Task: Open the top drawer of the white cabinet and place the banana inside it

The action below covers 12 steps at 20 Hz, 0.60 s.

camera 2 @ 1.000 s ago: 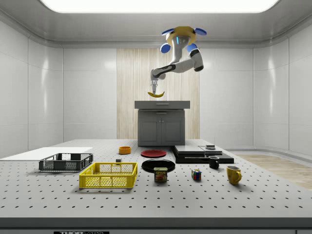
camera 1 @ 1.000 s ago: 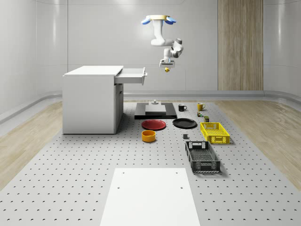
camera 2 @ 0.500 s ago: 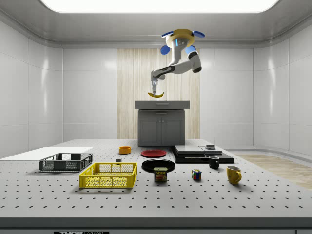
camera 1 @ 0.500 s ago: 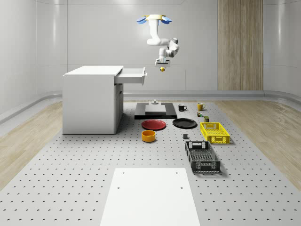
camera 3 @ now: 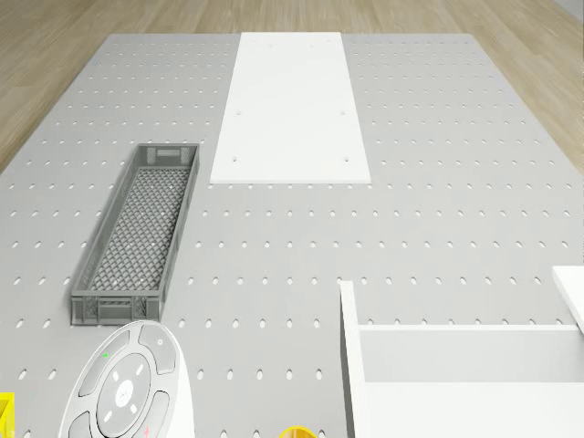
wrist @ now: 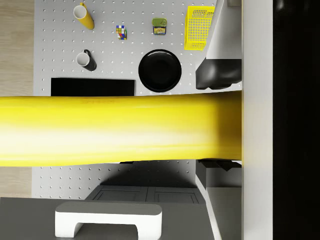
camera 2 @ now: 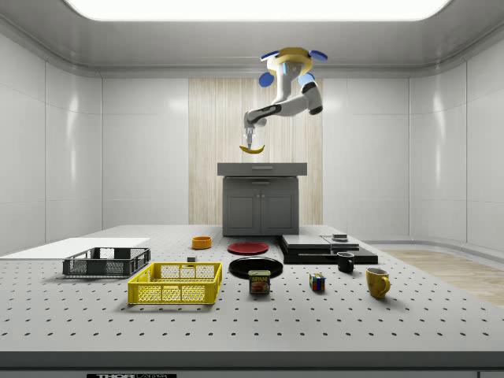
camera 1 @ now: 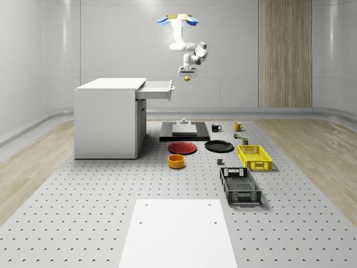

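Observation:
The white cabinet (camera 1: 109, 118) stands on the table at the whole-scene view's left, its top drawer (camera 1: 157, 89) pulled out. The drone (camera 1: 177, 19) hovers high, just beyond the drawer's front. Its arm hangs down to the gripper (camera 1: 186, 73), shut on the yellow banana (camera 1: 187, 78), which hangs slightly above and just to the right of the drawer front. In the side view the banana (camera 2: 252, 149) hangs level under the gripper (camera 2: 250, 141), above the drawer (camera 2: 262, 168). The wrist view has the banana (wrist: 120, 130) lying across it, with the drawer handle (wrist: 107, 218) below. The drawer's white inside (camera 3: 465, 367) appears in the drone view.
On the table right of the cabinet lie a black slab (camera 1: 184, 133), a red plate (camera 1: 182, 147), a black plate (camera 1: 218, 146), an orange bowl (camera 1: 176, 161), a yellow basket (camera 1: 254, 157), a dark crate (camera 1: 240, 186) and two mugs (camera 1: 238, 126). A white panel (camera 1: 177, 231) covers the near table.
Drone, arm and gripper with the banana have shifted toward the whole-scene view's left, closer to the open drawer, and risen slightly. The drawer stays open.

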Available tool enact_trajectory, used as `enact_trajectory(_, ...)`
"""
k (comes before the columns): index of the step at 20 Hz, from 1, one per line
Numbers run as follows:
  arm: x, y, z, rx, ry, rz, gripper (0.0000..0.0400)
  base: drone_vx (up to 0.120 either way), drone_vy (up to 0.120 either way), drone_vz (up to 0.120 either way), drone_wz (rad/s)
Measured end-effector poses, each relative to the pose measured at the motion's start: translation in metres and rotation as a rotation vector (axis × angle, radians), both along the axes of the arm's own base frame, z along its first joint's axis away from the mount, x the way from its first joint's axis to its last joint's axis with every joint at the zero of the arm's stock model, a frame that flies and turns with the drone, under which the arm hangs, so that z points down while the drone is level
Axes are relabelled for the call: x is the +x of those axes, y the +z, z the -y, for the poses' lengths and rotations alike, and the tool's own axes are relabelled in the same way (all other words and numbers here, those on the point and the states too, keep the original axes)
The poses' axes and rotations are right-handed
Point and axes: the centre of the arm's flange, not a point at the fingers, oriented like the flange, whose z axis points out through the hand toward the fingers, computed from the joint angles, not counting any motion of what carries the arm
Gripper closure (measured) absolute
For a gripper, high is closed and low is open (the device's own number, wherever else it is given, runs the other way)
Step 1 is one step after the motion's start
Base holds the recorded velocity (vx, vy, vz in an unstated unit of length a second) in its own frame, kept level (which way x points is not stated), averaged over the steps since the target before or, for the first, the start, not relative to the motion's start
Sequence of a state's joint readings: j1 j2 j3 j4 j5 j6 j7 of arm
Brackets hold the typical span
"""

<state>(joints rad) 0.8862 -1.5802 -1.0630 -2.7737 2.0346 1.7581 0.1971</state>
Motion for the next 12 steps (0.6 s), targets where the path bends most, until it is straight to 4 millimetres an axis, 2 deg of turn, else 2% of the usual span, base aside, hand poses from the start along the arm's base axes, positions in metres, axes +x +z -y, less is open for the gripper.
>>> enact_trajectory(12, 0.0000, 0.0000, 0.0000, 0.000, 0.000, 0.000, 0.0208, 0.000, -0.120, 0.000, 0.000)
